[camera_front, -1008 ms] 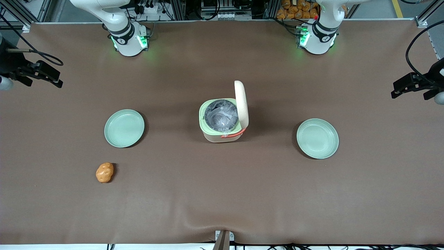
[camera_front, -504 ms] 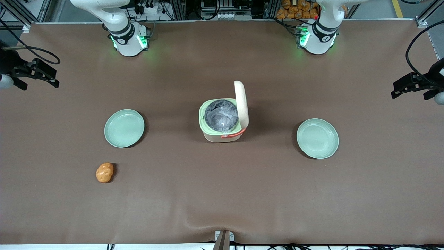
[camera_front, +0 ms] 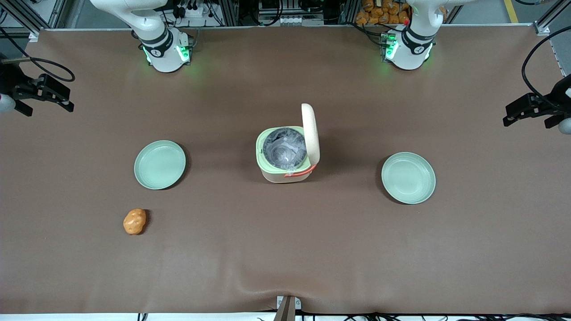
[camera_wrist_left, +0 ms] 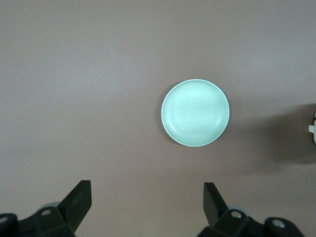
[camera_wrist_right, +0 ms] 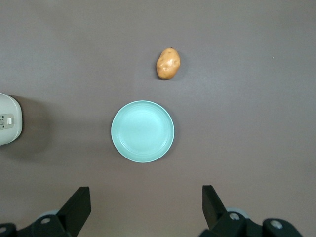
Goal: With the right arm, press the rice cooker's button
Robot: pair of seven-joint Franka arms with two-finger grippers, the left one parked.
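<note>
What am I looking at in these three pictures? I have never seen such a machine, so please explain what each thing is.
Two white robot arms stand at a brown table. One picture looks from the front; the other two come from cameras on the arms' wrists, looking down. In the middle stands a rice cooker with its lid up. A pale green plate lies toward the working arm's end, an orange potato nearer the front camera than it, and a second plate toward the parked arm's end. The working arm's gripper is open, holds nothing, and hovers high above the first plate, away from the cooker.
</note>
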